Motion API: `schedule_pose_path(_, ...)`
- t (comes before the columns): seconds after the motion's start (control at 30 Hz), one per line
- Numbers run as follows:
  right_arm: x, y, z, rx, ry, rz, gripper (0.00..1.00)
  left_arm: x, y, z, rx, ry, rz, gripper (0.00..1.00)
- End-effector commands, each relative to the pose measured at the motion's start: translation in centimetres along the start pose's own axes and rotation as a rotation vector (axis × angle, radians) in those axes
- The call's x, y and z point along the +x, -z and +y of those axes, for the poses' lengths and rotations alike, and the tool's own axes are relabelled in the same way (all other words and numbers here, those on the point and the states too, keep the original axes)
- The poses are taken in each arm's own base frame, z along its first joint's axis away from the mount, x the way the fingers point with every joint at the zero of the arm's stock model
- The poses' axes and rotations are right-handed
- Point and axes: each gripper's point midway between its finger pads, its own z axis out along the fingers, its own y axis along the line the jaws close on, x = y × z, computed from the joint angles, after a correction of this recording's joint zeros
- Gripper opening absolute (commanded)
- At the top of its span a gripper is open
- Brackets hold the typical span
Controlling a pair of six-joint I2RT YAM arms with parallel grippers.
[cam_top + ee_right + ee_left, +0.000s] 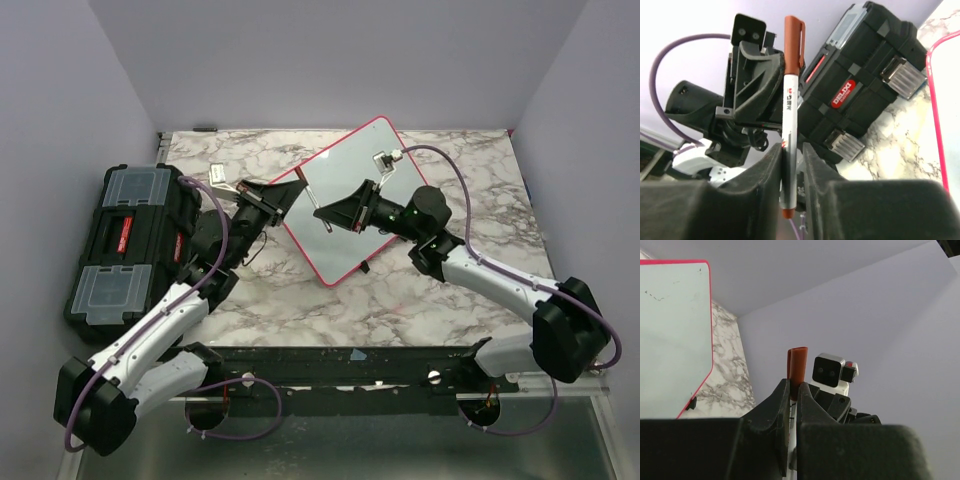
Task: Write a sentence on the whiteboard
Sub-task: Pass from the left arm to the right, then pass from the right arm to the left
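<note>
Step in hand (judged): passing the capped marker (pixel 790 115) from the left end effector to the right; no lettering was visible on the whiteboard (pixel 352 160), so writing appeared not yet begun
Risk, cap: the left end effector (pixel 794 390) was pressed together on the red-brown cap (pixel 797 369); a pull off the marker's axis could jam or bend the cap
Risk, barrel: were the right-hand hold loose, the barrel could slide out with the cap and drop onto the board, smudging it or rolling off the counter (pixel 400 300)
Risk, board: nothing was seen bracing the whiteboard; pen pressure could push it across the marble
Right end effector (pixel 790 162): fingers stood narrow about the white barrel near its tail end, one side against it and a thin gap showing on the other; whether it clamped could not be told
Whiteboard position: flat on the counter, turned corner-wise, just right of the black toolbox (pixel 130 240)
Relation: in the top view the right end effector was over the board's middle-left area and the left one at its left edge; the marker spanned between them, capped, and appeared clear of the surface
</note>
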Motion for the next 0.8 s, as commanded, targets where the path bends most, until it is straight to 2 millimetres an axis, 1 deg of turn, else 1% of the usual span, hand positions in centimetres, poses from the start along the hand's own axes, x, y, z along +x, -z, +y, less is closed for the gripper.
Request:
schedule_pose_path(0.0, 0.2, -0.8, 1.8, -0.076, 0.013, 0.023, 0.17, -1.3, 0.6, -1.3, 0.057, -0.019, -0.077, 0.00)
schedule_pose_path(0.03, 0.3, -0.8, 1.7, -0.076, 0.012, 0.027, 0.13, -1.3, 0.6, -1.0, 0.047, -0.025, -0.079, 0.00)
schedule_pose_path(0.07, 0.3, -0.8, 1.7, -0.073, 0.016, 0.030, 0.07, -1.2, 0.7, -0.8, 0.035, -0.039, -0.072, 0.03)
schedule_pose_path(0.1, 0.4, -0.8, 1.5, -0.063, 0.017, 0.034, 0.03, -1.0, 0.8, -0.9, 0.034, -0.060, -0.058, 0.17)
schedule_pose_path(0.13, 0.3, -0.8, 1.5, -0.055, 0.025, 0.039, 0.01, -0.7, 1.0, -0.9, 0.033, -0.097, -0.032, 0.37)
schedule_pose_path(0.2, 0.6, -0.7, 1.2, -0.030, 0.041, 0.064, 0.01, -0.4, 1.2, -0.7, -0.001, -0.173, 0.013, 0.76)
schedule_pose_path(0.23, 0.6, -0.7, 1.2, -0.021, 0.064, 0.078, 0.01, 0.0, 1.5, -0.7, -0.017, -0.219, 0.057, 0.87)
schedule_pose_path(0.27, 0.9, -0.5, 0.9, 0.002, 0.078, 0.099, 0.01, -0.2, 1.8, -0.7, -0.035, -0.262, 0.071, 0.94)
schedule_pose_path(0.3, 0.9, -0.3, 0.8, 0.018, 0.109, 0.112, 0.01, -0.3, 2.2, -0.1, -0.071, -0.307, 0.090, 0.96)
schedule_pose_path(0.33, 1.2, -0.1, 0.4, 0.044, 0.128, 0.133, 0.01, -0.8, 2.6, 0.0, -0.084, -0.353, 0.097, 0.96)
schedule_pose_path(0.43, 1.7, 0.7, 0.1, 0.073, 0.226, 0.187, 0.01, -1.9, 4.1, 1.2, -0.165, -0.460, 0.171, 0.95)
schedule_pose_path(0.5, 2.4, 1.2, -0.7, 0.095, 0.280, 0.241, 0.01, -2.8, 4.8, 1.0, -0.160, -0.477, 0.218, 0.92)
schedule_pose_path(0.57, 3.0, 1.5, -0.9, 0.088, 0.323, 0.287, 0.01, -2.6, 5.4, 0.2, -0.117, -0.502, 0.290, 0.91)
schedule_pose_path(0.67, 3.4, 1.8, -0.8, 0.058, 0.378, 0.322, 0.01, -1.7, 6.1, 0.4, -0.087, -0.554, 0.410, 0.88)
schedule_pose_path(0.77, 3.6, 2.0, -0.4, 0.021, 0.424, 0.340, 0.01, -0.8, 6.8, 0.5, -0.042, -0.548, 0.503, 0.86)
